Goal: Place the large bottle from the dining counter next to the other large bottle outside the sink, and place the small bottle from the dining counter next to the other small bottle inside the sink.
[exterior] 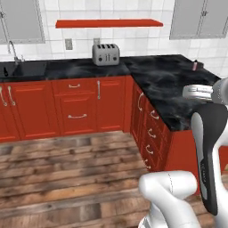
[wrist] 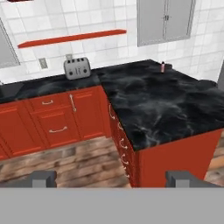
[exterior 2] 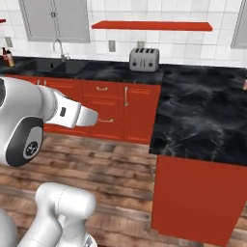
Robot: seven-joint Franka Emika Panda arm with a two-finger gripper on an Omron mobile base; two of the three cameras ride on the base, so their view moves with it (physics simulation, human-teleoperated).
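In the right base view, far to the left on the black surface (exterior 2: 96,72), we see a dark bottle (exterior 2: 6,58) standing upright beside the sink (exterior 2: 36,66), outside the basin, well left of the faucet (exterior 2: 59,48). In the left base view we see the same sink (exterior: 20,69) and its faucet (exterior: 13,52) at the far left, under a grey wall cabinet (exterior: 20,20).

Moving right along the back wall, we find a silver toaster (exterior: 106,54) on the surface, below a red shelf (exterior: 109,23) and beside a wall outlet (exterior: 68,43). Under it run red cabinets (exterior: 75,109) with drawers and curved handles, above a wooden plank floor (exterior: 67,178).

Further right the surface turns into the dining counter (wrist: 157,105), a wide black marble slab on a red base. Near its far back corner we see a small reddish bottle (wrist: 162,67), upright and alone, well apart from the toaster (wrist: 77,68). The same small bottle (exterior: 194,66) shows in the left base view toward the far right end of the slab. Which of the task's bottles it is we cannot tell for sure at this size.

In the hand view, the pincer (wrist: 111,179) has its two dark fingertips (wrist: 41,178) standing wide apart, with nothing between them, raised over the floor and well apart from the small bottle.
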